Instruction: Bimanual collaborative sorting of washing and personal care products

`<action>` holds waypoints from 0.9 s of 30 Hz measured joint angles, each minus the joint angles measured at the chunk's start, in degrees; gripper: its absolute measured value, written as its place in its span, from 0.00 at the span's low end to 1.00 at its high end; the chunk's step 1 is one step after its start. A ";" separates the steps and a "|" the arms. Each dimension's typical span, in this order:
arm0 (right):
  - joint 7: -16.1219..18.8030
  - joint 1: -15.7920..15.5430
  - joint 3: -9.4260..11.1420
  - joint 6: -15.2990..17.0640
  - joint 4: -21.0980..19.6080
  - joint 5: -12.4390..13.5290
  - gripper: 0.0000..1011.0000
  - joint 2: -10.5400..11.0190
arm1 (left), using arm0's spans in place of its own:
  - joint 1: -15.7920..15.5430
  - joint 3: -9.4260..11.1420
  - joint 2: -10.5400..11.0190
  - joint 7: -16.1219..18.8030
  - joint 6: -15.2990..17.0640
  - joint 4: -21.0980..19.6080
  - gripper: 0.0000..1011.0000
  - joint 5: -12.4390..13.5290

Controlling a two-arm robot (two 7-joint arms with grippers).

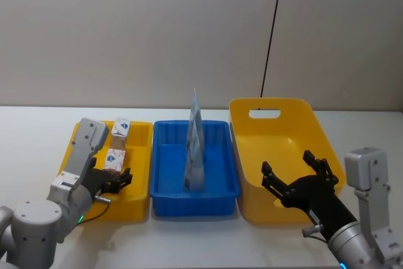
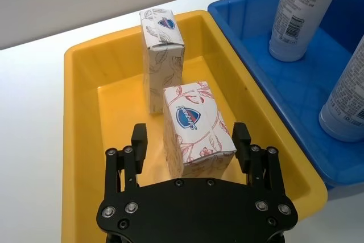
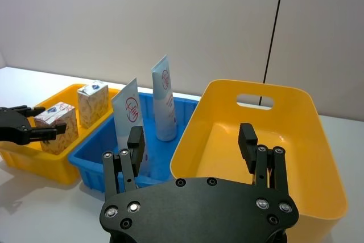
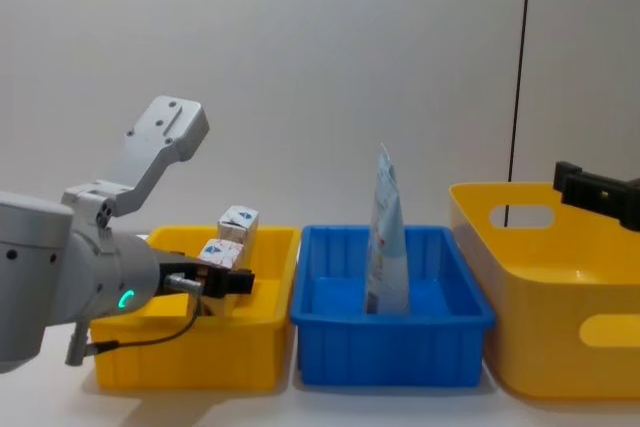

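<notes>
A white carton with a red leaf pattern (image 2: pixel 196 126) stands in the small yellow bin (image 1: pixel 141 201) on the left. A tan patterned carton (image 2: pixel 162 55) stands just behind it. My left gripper (image 2: pixel 190 135) is open, about level with that bin's rim, with its fingers on either side of the red-leaf carton (image 1: pixel 114 159). Two pale tubes (image 1: pixel 195 155) stand upright on their caps in the blue bin (image 1: pixel 195 209); from the right wrist they show as a nearer tube (image 3: pixel 129 112) and a farther tube (image 3: pixel 165 101). My right gripper (image 1: pixel 287 162) is open and empty above the front of the large yellow bin (image 1: pixel 252 209).
The three bins sit side by side on a white table (image 1: pixel 31 130), close to a grey wall. The large yellow bin (image 3: pixel 273 157) has a handle slot in its far wall and nothing inside. A dark seam (image 1: pixel 272 29) runs down the wall.
</notes>
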 joint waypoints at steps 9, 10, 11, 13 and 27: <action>0.00 0.00 0.00 0.00 0.00 0.00 0.99 0.00 | -0.36 -0.35 -0.46 -0.21 -0.09 0.87 0.64 0.26; 0.00 0.00 0.00 0.00 0.00 0.00 0.99 0.00 | -0.37 -0.40 -0.51 -0.21 -0.09 0.91 0.60 0.32; 0.00 0.00 0.00 0.00 0.00 0.00 0.99 0.00 | -0.37 -0.44 -0.52 -0.21 -0.09 0.92 0.58 0.34; 0.00 0.00 0.00 0.00 0.00 0.00 0.99 0.00 | -0.37 -0.55 -0.57 -0.20 -0.09 0.92 0.50 0.43; 0.00 0.00 0.00 0.00 0.00 0.00 0.99 0.00 | 0.39 -0.77 -0.12 -0.10 0.51 -0.84 0.41 1.63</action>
